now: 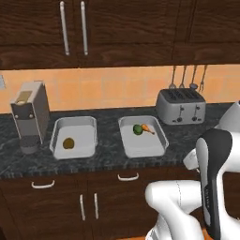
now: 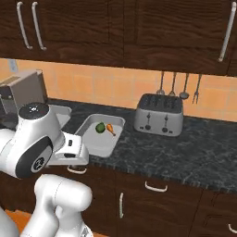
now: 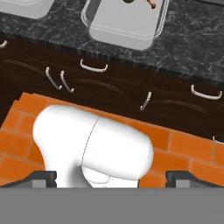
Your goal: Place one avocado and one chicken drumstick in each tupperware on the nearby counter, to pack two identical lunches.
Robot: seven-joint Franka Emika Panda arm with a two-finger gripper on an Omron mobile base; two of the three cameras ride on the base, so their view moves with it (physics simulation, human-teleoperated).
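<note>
We see the dark marbled desk running across the left base view, with two pale tupperware trays on it. The left tupperware sits at about nine o'clock from the middle of that view and holds one brownish avocado. The right tupperware lies just beside it at about three o'clock and holds a green avocado with a chicken drumstick touching or nearly touching it, toward the tray's far end. A grey coffee machine stands at the desk's left end, and a silver toaster stands at about one o'clock from the right tray, under hanging utensils. Dark wooden cabinets hang above.

In the right base view we see the same right tray with its green fruit and drumstick, the toaster at three o'clock from it.

In the hand view the tool stands released, its two dark tips wide apart at the bottom corners with nothing between them, well back from the desk and over an orange brick floor. The right tray shows at twelve o'clock there, above the drawer handles.
</note>
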